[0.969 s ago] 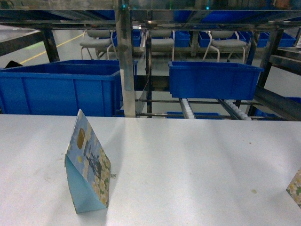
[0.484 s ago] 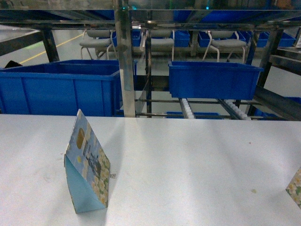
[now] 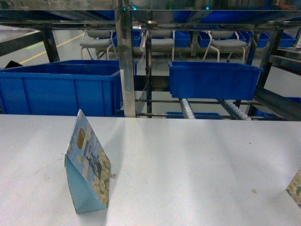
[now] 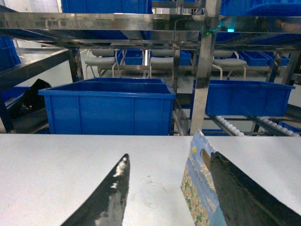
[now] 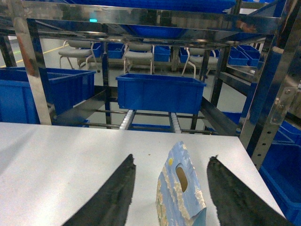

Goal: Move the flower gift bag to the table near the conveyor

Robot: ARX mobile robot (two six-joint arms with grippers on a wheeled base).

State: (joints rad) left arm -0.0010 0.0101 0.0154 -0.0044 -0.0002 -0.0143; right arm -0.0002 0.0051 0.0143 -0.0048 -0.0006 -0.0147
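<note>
A flower gift bag [image 3: 87, 165], blue with pale blossoms and an oval handle hole, stands upright on the white table [image 3: 188, 160] at the left. Only the corner of a second flower gift bag [image 3: 295, 188] shows at the right edge. Neither gripper appears in the head view. In the left wrist view my left gripper [image 4: 169, 156] does not show, and the bag [image 4: 197, 186] stands right of centre. My right gripper [image 5: 172, 158] does not show in the right wrist view, where the other bag [image 5: 181, 190] stands on the table. The conveyor [image 3: 188, 109] runs behind the table.
Two blue bins [image 3: 61, 89] [image 3: 214, 80] sit on the steel racking beyond the table's far edge. A steel upright [image 3: 124, 56] rises at the middle. Grey chairs [image 3: 96, 42] stand far back. The table's right edge [image 5: 256, 174] lies to the right of the right-hand bag.
</note>
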